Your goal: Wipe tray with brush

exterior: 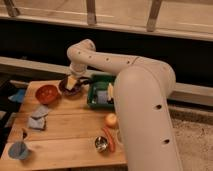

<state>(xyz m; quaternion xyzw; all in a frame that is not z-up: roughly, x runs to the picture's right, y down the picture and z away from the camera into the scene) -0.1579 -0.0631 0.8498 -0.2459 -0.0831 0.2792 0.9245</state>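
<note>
The dark green tray (94,92) sits at the back right of the wooden table, and my arm hides its right half. A grey-blue block and a yellow piece lie inside it. My gripper (73,83) hangs low over the round purple bowl (66,89), just left of the tray, pointing down into the bowl. I cannot make out the brush; it may be hidden by the gripper or the arm.
An orange-red bowl (46,93) stands left of the purple one. Blue cloths (39,118) lie at mid-left and a blue cup (18,150) at the front left corner. An orange (111,120), a carrot (108,140) and a metal cup (101,144) sit near my arm.
</note>
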